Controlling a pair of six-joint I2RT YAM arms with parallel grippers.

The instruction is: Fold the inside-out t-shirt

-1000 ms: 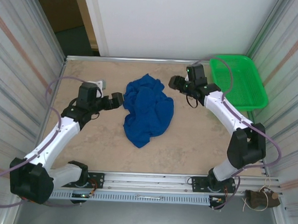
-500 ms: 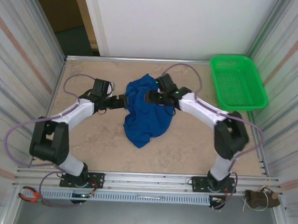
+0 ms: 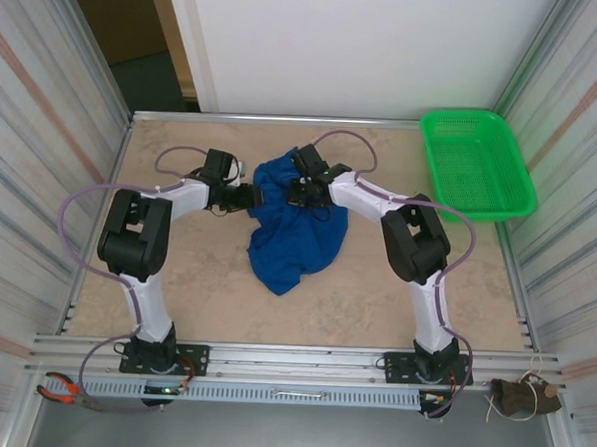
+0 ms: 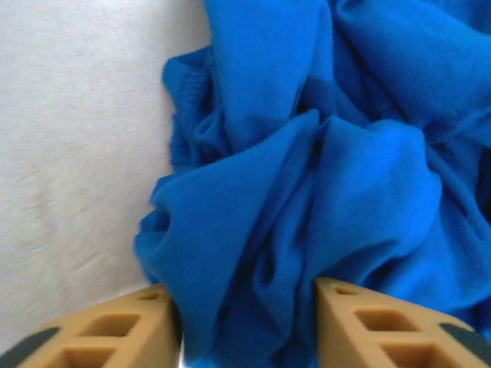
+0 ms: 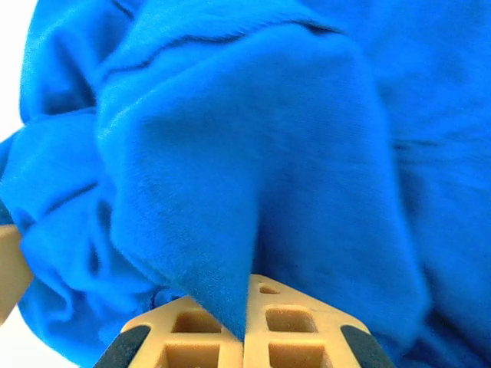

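Observation:
The inside-out t-shirt [image 3: 298, 239] lies crumpled in a royal-blue heap on the middle of the table. My left gripper [image 3: 252, 197] is at the heap's far left edge. In the left wrist view a thick bunch of the blue cloth [image 4: 322, 153] fills the gap between its tan fingers [image 4: 115, 330], which are closing on it from both sides. My right gripper [image 3: 293, 191] sits on top of the heap's far end. Its fingertips [image 5: 307, 322] are pressed together with a thin fold of the shirt [image 5: 253, 153] pinched between them.
A green mesh basket [image 3: 477, 163] stands at the back right corner. Corrugated walls close in the table [image 3: 175, 277] on the left and right. Pliers [image 3: 64, 390] lie below the front rail at the left.
Both arms swung inward from the sides to the shirt's far end. Both grippers were open before; the right has closed on cloth and the left is still closing.

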